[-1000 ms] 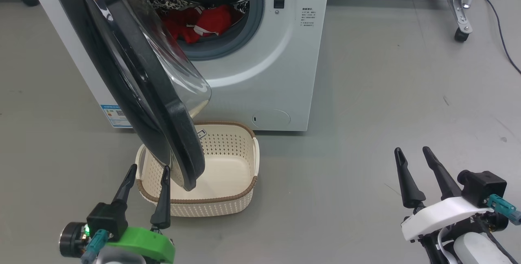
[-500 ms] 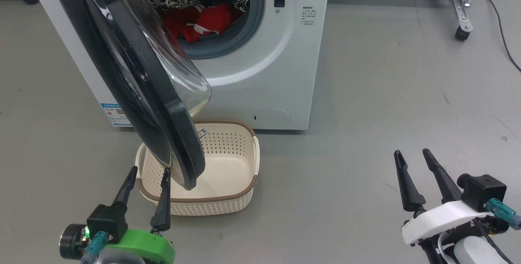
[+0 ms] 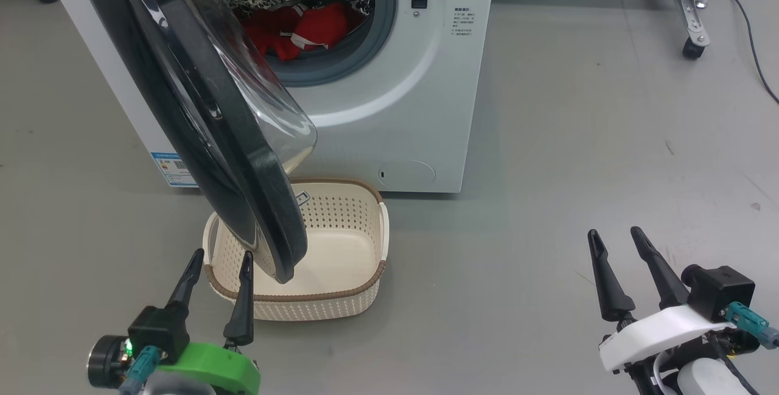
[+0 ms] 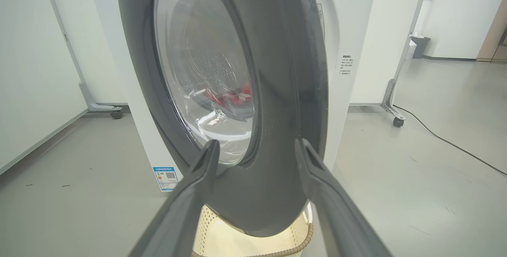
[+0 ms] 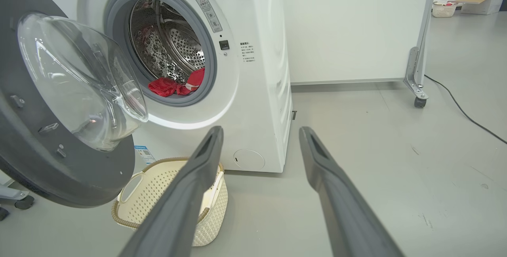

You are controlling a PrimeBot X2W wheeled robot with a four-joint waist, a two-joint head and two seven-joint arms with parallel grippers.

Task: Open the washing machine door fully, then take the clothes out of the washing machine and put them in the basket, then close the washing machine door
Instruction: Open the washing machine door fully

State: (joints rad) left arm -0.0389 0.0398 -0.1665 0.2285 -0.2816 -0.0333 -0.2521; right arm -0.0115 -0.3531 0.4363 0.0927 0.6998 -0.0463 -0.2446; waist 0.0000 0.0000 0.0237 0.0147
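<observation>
The white washing machine (image 3: 426,109) stands ahead with its black-rimmed door (image 3: 201,115) swung out over the cream basket (image 3: 341,249) on the floor. Red clothes (image 3: 304,30) lie low in the steel drum, seen too as clothes (image 5: 176,84) in the right wrist view. My left gripper (image 3: 220,260) is open, low at the left, just short of the door's lower rim (image 4: 277,138). My right gripper (image 3: 613,240) stands open over bare floor at the right, well away from the machine (image 5: 257,71), door (image 5: 59,102) and basket (image 5: 166,193).
A wheeled white partition stands behind the machine, with one castor (image 3: 691,48) at the right. A dark cable (image 3: 751,48) runs along the floor at the far right. A second small basket (image 5: 443,8) and cardboard boxes sit far back.
The whole head picture has shifted slightly, so the camera moved. Both grippers sit a little lower in the picture. The door, basket and clothes keep their places.
</observation>
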